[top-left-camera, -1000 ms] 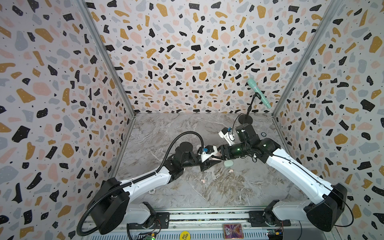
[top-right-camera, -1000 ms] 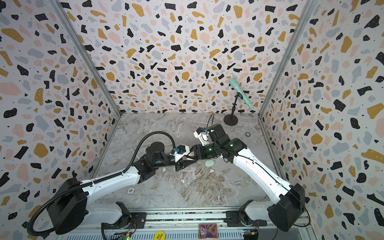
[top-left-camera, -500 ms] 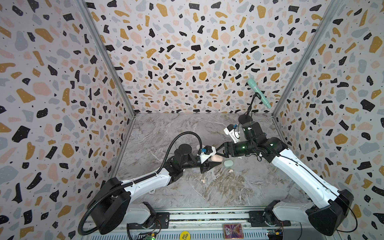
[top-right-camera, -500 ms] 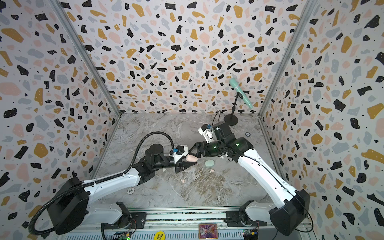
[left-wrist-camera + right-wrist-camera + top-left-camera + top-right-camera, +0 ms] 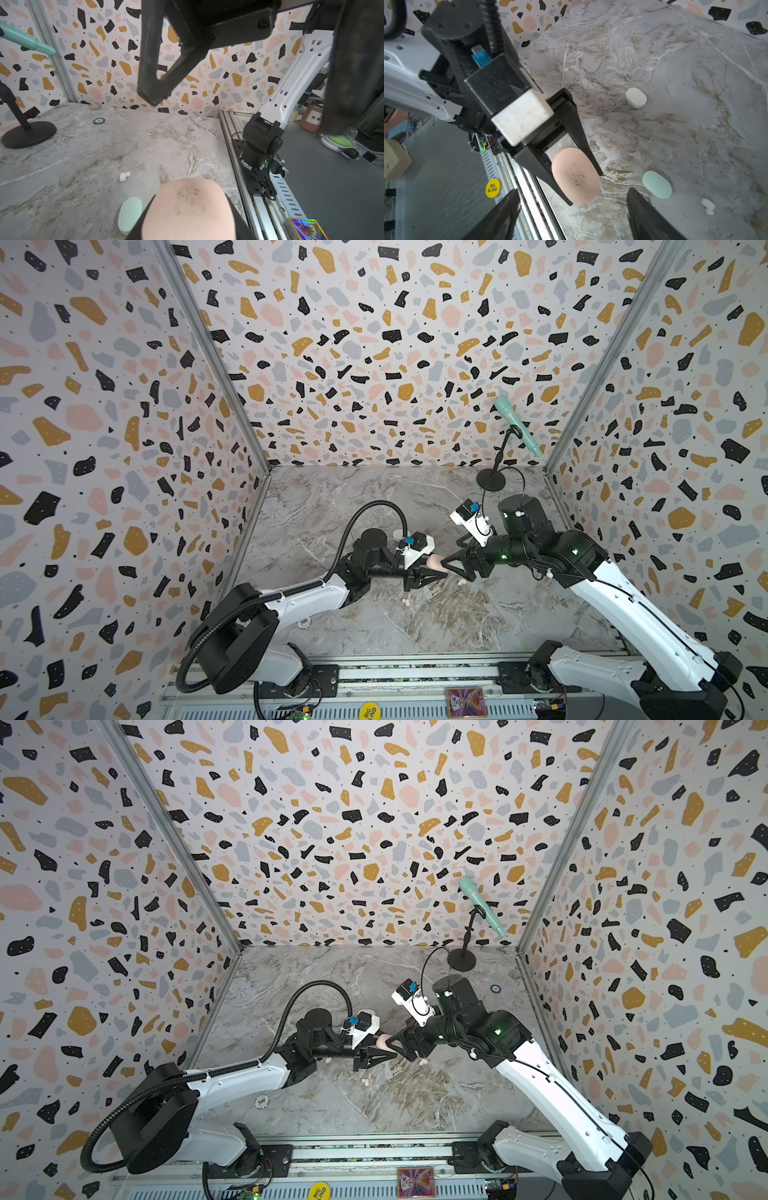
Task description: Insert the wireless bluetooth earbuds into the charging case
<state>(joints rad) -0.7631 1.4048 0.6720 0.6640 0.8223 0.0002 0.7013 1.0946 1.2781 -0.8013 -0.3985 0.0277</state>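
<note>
My left gripper (image 5: 432, 568) is shut on a pale pink charging case (image 5: 435, 561), held above the marble floor; the case fills the bottom centre of the left wrist view (image 5: 189, 207). My right gripper (image 5: 451, 564) faces it with jaws open, one on each side of the case (image 5: 575, 178) without touching it. A mint case (image 5: 657, 187) and a white case (image 5: 636, 97) lie on the floor. A white earbud (image 5: 708, 203) lies beside the mint case. Two pink earbuds (image 5: 407, 602) (image 5: 462, 582) lie below the grippers. The mint case is hidden in both top views.
A mint microphone (image 5: 517, 427) on a black stand (image 5: 491, 481) occupies the back right corner. A white poker chip (image 5: 304, 621) lies by the left arm, a dark chip (image 5: 495, 989) near the right wall. The metal front rail (image 5: 415, 672) borders the floor.
The right gripper's jaws have opened wider and the right arm has shifted back to the right. The left gripper has stayed put with the pink case.
</note>
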